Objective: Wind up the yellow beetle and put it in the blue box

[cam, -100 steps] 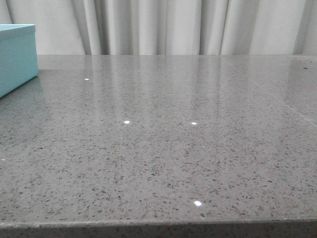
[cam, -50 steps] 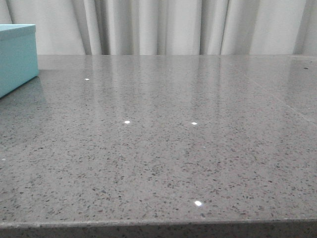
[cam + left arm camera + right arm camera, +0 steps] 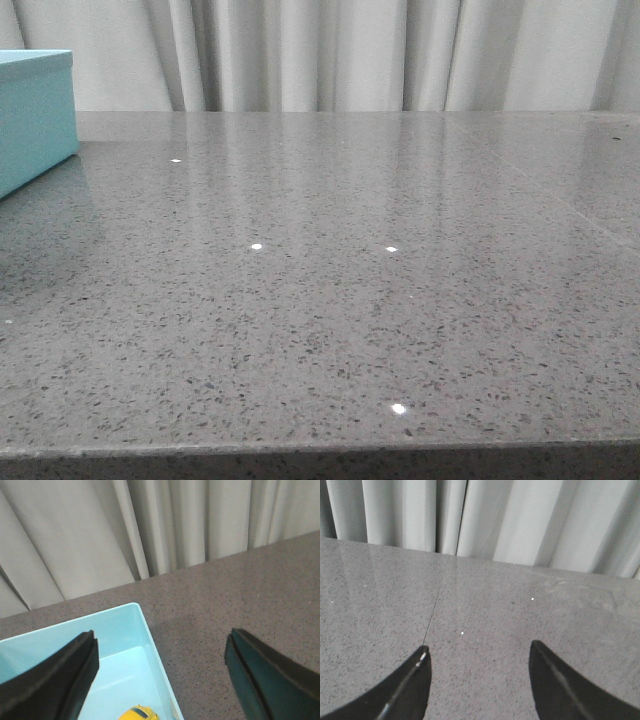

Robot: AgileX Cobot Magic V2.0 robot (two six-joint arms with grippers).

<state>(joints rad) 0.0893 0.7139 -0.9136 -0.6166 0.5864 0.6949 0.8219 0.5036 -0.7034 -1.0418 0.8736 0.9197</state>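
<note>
The blue box (image 3: 35, 115) stands at the table's far left; the front view shows only its corner. In the left wrist view the box (image 3: 150, 640) is open, and the yellow beetle (image 3: 137, 713) lies inside on its floor, only its roof showing at the frame's edge. My left gripper (image 3: 160, 647) is open and empty, above the box's rim, one finger over the box and one over the table. My right gripper (image 3: 477, 652) is open and empty above bare table. Neither gripper shows in the front view.
The grey speckled table (image 3: 330, 290) reaches from the front edge to pale curtains (image 3: 330, 55) at the back. A thin seam (image 3: 437, 597) runs across the tabletop in the right wrist view.
</note>
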